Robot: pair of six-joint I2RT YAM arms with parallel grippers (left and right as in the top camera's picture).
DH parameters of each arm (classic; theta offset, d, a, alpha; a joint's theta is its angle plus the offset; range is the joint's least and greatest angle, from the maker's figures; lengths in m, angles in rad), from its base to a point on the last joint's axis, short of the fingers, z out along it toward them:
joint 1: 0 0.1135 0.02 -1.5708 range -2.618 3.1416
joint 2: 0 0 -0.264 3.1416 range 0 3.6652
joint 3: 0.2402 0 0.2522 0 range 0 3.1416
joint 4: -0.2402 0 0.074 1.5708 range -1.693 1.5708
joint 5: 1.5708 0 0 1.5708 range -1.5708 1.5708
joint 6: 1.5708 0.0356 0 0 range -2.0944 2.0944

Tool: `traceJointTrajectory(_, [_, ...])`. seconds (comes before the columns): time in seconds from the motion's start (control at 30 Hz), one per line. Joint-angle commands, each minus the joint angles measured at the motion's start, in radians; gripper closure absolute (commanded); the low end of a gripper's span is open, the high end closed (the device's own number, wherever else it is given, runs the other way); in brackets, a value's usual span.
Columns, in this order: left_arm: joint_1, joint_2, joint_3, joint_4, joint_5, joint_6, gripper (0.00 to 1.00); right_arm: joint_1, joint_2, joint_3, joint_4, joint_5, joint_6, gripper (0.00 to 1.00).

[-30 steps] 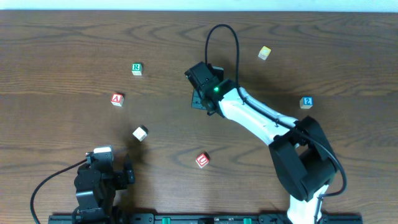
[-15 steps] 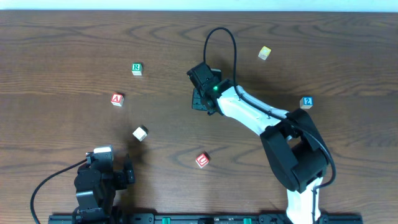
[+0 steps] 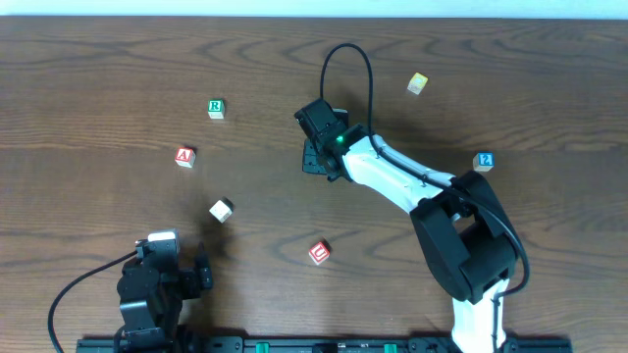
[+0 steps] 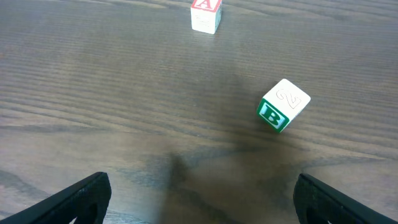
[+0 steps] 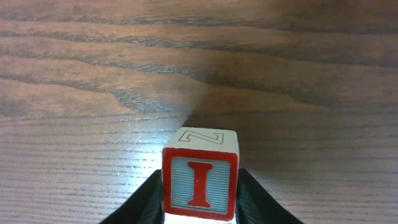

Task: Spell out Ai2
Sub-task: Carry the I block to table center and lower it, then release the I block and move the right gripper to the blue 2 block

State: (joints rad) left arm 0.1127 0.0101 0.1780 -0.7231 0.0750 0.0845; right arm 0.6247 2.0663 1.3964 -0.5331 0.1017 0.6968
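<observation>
Looking down on a dark wood table (image 3: 98,59) with blocks scattered over it.

Largest on it, the right arm (image 3: 392,178): rises from the near edge toward the right corner and stretches to mid-table, a little nearer the far edge. Ends in the right gripper (image 5: 200,208), opening around the I block (image 5: 200,183). Dark fingers (image 5: 146,205) loosening on both sides of it, red I facing the wrist camera, an outlined Z on top. Cannot tell whether the block touches the wood.

Next in size, the left arm (image 3: 152,289): folded low at the near edge toward the left corner. Carries the left gripper (image 4: 202,199), spread wide and holding nothing, fingertips (image 4: 81,199) at the two lower corners of the wrist view, bare wood between them.

Then the loose blocks, all much alike in size:
- A block (image 3: 184,156): left half, about midway between the near and far edges.
- R block (image 3: 216,108): just beyond the A block, toward the far edge.
- B block (image 3: 222,209): between the A block and the left arm, turned corner-on, green B on one side in the left wrist view.
- 2 block (image 3: 483,161): right half, well apart from the right gripper, just beside the right arm's elbow.
- Yellow block (image 3: 418,83): toward the far edge, right of centre, letter too small to read.
- Red block (image 3: 319,252): close to the near edge, about centre, letter unclear.
</observation>
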Motion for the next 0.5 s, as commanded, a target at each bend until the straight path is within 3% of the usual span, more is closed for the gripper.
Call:
traceJointTrajectory(0.0, [0.004,-0.006,-0.015,-0.011,-0.004,0.014,0.05,-0.005,0.014,0.002,0.001,0.0,-0.006,0.57])
traceJointTrajectory(0.17, [0.004,-0.006,-0.015,-0.011,-0.004,0.014,0.05,-0.005,0.014,0.002,0.001,0.0,-0.006,0.52])
traceJointTrajectory(0.33, [0.004,-0.006,-0.015,-0.011,-0.004,0.014,0.05,-0.005,0.013,0.015,-0.014,0.039,-0.007,0.39])
traceJointTrajectory(0.47, [0.004,-0.006,-0.015,-0.011,-0.004,0.014,0.05,-0.023,0.013,0.133,-0.165,0.083,-0.043,0.31])
